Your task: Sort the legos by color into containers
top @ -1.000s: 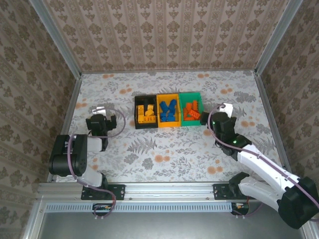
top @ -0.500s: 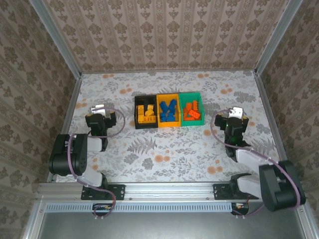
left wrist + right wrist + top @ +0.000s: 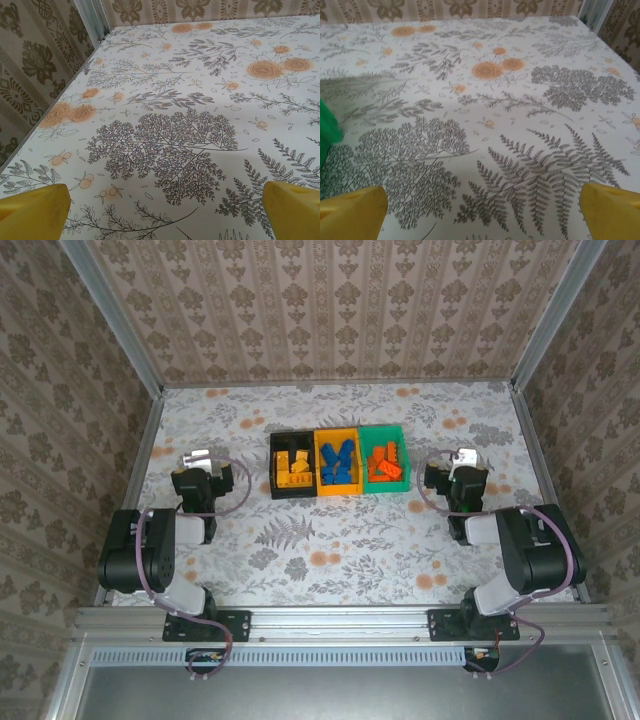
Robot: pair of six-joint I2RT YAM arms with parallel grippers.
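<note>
Three joined containers stand mid-table in the top view: a black bin point(image 3: 273, 466) with yellow-orange legos point(image 3: 295, 468), an orange-yellow bin point(image 3: 337, 433) with blue legos point(image 3: 338, 462), and a green bin point(image 3: 383, 429) with red-orange legos point(image 3: 385, 462). My left gripper point(image 3: 203, 472) rests left of the bins, folded back over its arm. Its yellow fingertips point(image 3: 35, 212) stand wide apart over bare cloth, so the left gripper point(image 3: 165, 220) is open. My right gripper point(image 3: 457, 475) sits right of the green bin. That gripper point(image 3: 482, 220) is open too, and a green bin corner point(image 3: 327, 134) shows at the left.
The floral tablecloth point(image 3: 330, 530) lies bare in front of the bins. Patterned walls and metal posts point(image 3: 150, 425) close in the table on three sides. A metal rail point(image 3: 330, 620) runs along the near edge by the arm bases.
My right arm has drawn back from beside the green bin and folded over its base. The left gripper shifted slightly back. Both stayed open.
</note>
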